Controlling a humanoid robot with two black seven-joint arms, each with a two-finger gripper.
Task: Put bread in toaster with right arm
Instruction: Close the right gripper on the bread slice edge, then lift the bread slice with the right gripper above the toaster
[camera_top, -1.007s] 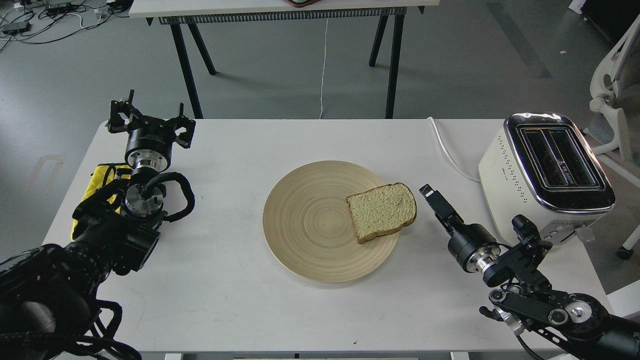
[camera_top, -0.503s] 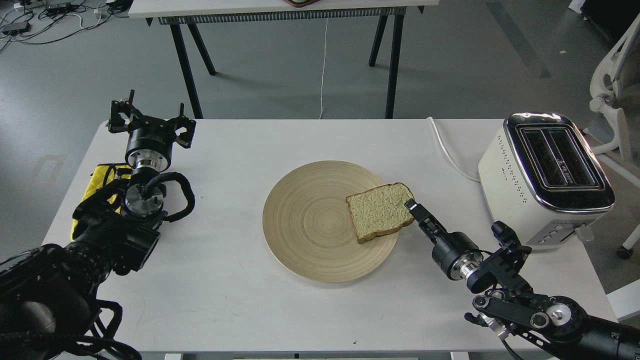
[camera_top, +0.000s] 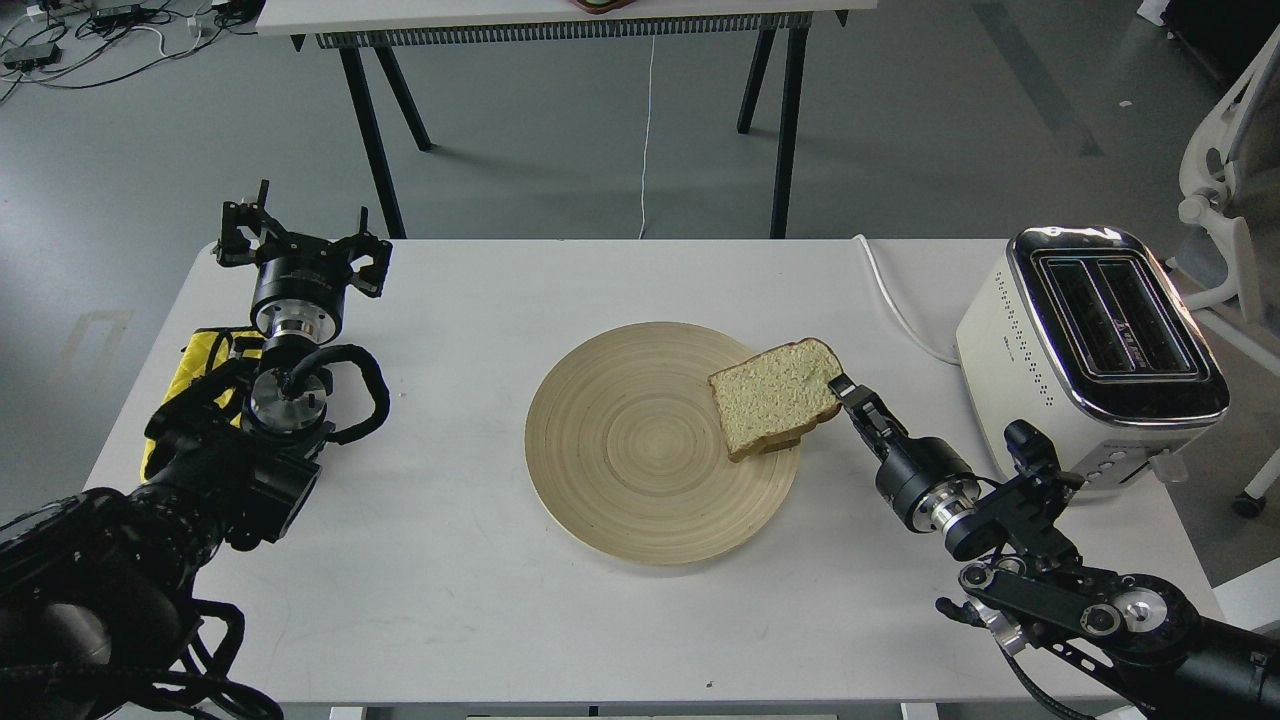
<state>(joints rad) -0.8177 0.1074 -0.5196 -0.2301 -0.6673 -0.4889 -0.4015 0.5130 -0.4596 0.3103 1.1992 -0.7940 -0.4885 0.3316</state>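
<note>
Right claw (camera_top: 838, 392), fingers closed on the right edge of the bread slice (camera_top: 775, 396), holds it tilted above the wooden plate (camera_top: 640, 470) on the table (camera_top: 480, 290). Left claw (camera_top: 300, 245) spread open, empty. Toaster (camera_top: 1090, 350) stands right of the plate, slots empty.

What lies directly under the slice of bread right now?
The bread, held at its right edge by the right gripper, is lifted above the wooden plate. Its shadow shows beneath; the plate surface directly under the slice is hidden.
</note>
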